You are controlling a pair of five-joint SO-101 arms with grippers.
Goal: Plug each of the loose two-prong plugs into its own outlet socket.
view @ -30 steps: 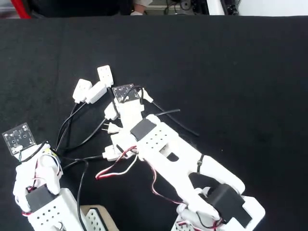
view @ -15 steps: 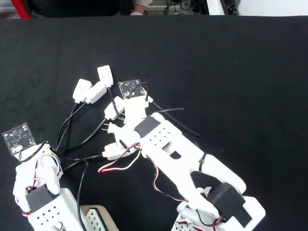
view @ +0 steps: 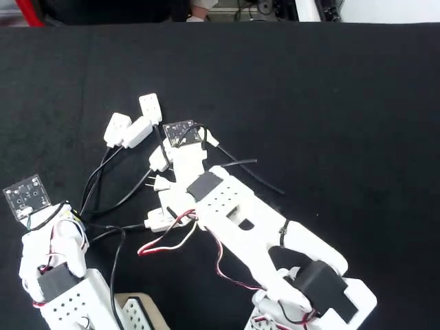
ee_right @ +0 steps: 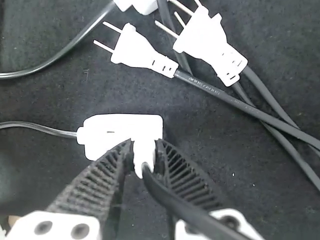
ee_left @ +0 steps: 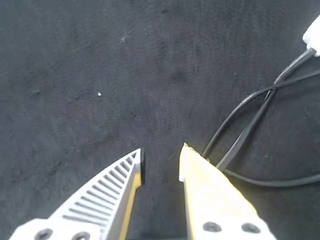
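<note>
Between the fingers of the right pincer [ee_right: 144, 146], clamped tight, a white plug [ee_right: 144, 159] against an outlet socket [ee_right: 121, 131].

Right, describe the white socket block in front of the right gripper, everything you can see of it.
The socket block is a white, rounded rectangular box, plastic by its look, lying flat on the black table. A thin black cord leaves one short end. A white plug, pinched in the right gripper, meets its long side; how deep it sits is hidden.
</note>
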